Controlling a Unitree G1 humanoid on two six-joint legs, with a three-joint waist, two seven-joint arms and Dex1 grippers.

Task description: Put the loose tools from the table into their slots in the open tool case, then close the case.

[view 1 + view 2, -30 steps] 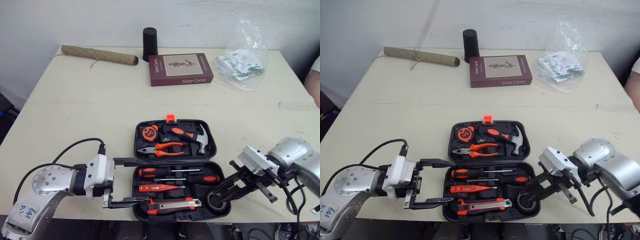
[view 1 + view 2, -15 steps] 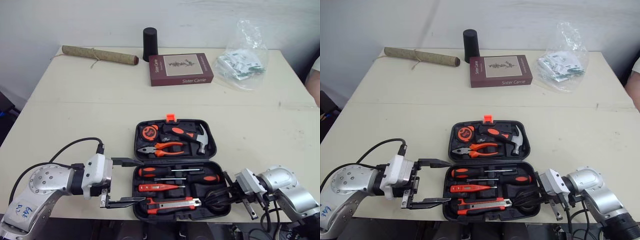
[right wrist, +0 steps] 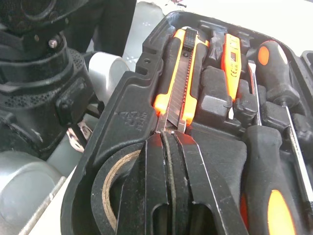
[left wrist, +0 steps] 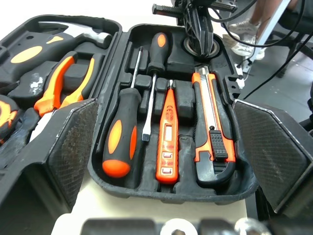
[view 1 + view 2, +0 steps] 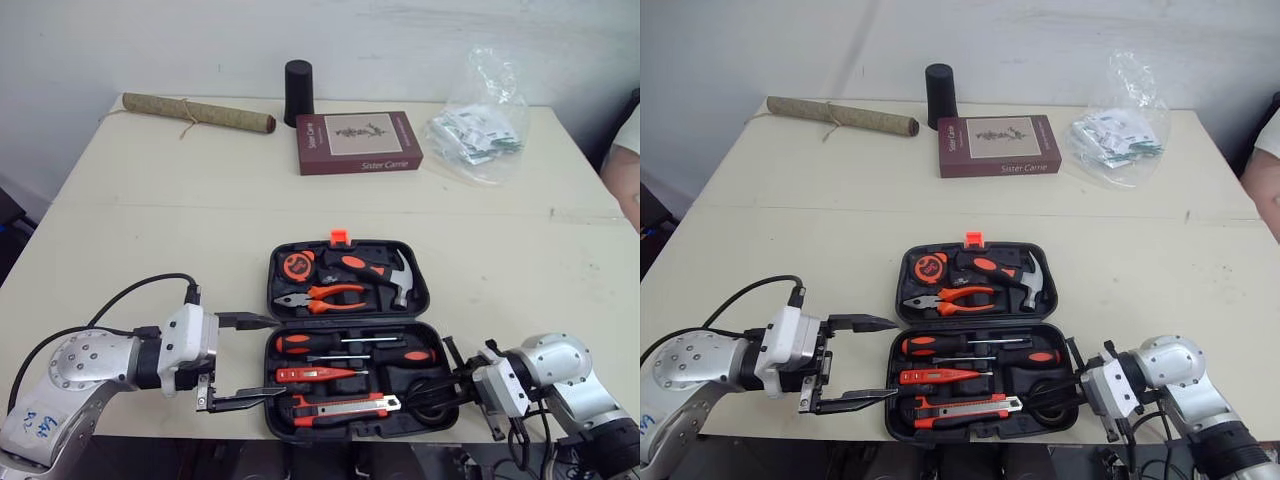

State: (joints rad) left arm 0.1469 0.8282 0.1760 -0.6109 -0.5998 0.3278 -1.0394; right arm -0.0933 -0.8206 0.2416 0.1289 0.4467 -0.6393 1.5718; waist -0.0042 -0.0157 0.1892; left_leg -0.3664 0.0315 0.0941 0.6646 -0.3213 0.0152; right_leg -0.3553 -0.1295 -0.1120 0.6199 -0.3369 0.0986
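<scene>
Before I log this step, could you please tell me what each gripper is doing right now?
Left gripper: open, holding nothing.
Right gripper: closed, over the tape roll in the case.

Black tool case (image 5: 349,319), orange-and-black pliers (image 5: 322,296), maroon book (image 5: 358,143), cream table (image 5: 200,220)

Left gripper (image 5: 277,357) pads (image 4: 73,142): rough black cross-hatched finish. Just ahead of them, tool case (image 4: 176,195): matt black moulded plastic. Inside it, 2 screwdrivers (image 4: 120,142) with smooth black-orange plastic handles and bare metal shafts; tester (image 4: 167,132) glossy orange plastic; utility knife (image 4: 210,117) orange plastic with metal rail. At right gripper (image 3: 168,142) tip, tape roll (image 3: 100,205): glossy black, brown card core.
</scene>
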